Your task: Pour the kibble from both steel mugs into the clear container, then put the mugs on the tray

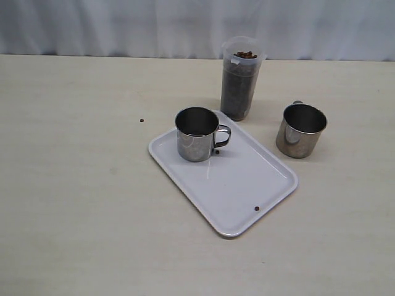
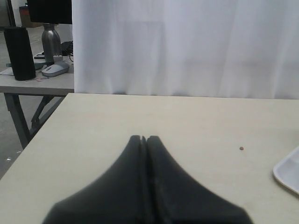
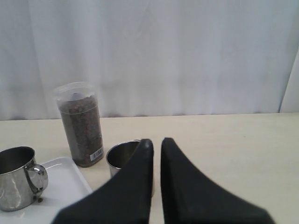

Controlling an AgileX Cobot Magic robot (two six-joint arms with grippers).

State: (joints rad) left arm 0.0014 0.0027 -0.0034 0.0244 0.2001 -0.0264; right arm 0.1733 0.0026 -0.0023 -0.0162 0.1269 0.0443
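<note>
A: Left to right. Left hand: fingers pressed together, nothing in them, over bare table well off the tray's left side. One stray pellet lies left of the tray.

B: And the mugs?

A: First mug stands upright on the tray's far-left corner. The clear container, filled with kibble to a little below the rim, is just behind the tray. The second mug stands upright on the table, just off the tray's right side, and looks empty.

B: Which arm takes it?

A: Right, I judge. The right hand, closed and empty, points toward that mug, which sits well ahead of and below its fingertips. The handle shows only at the mug's back, so it faces away from the hand. The carry would run leftward onto the tray's open middle.
</note>
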